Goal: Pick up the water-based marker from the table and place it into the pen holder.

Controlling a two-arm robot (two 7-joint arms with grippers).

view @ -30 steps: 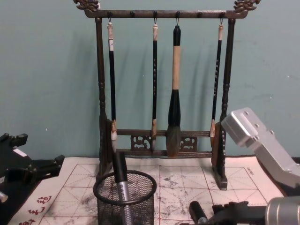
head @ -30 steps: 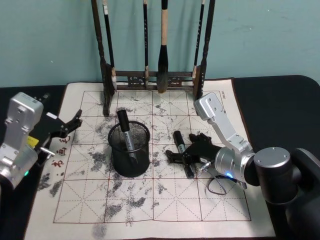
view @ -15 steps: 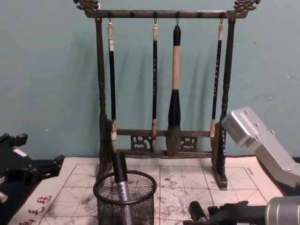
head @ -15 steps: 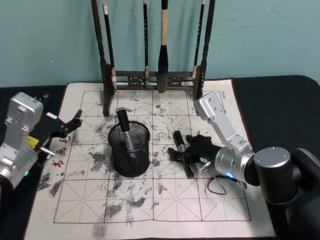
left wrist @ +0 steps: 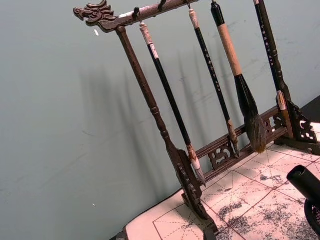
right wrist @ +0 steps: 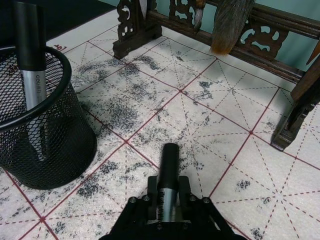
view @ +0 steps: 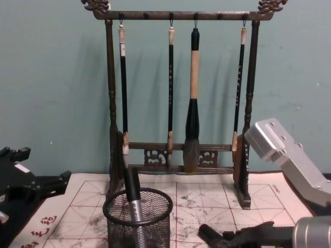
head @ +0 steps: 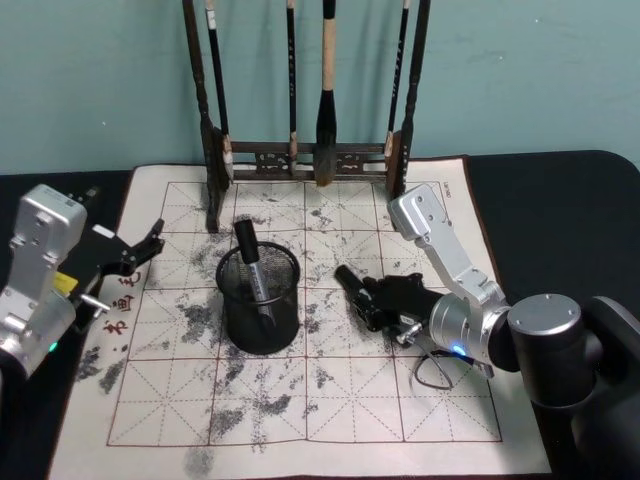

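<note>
Your right gripper [head: 372,300] is clenching the marker [head: 350,281] low over the mat [head: 300,400], just right of the pen holder [head: 258,322]. Your left gripper [head: 138,250] is idling, jaws apart, at the mat's left edge.

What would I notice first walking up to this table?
A tall wooden rack of hanging calligraphy brushes stands at the back of the ink-spotted sheet. In front, the right gripper clamps a marker beside the black mesh pen holder, where another marker already stands. The left gripper sits at the sheet's left edge.
</note>
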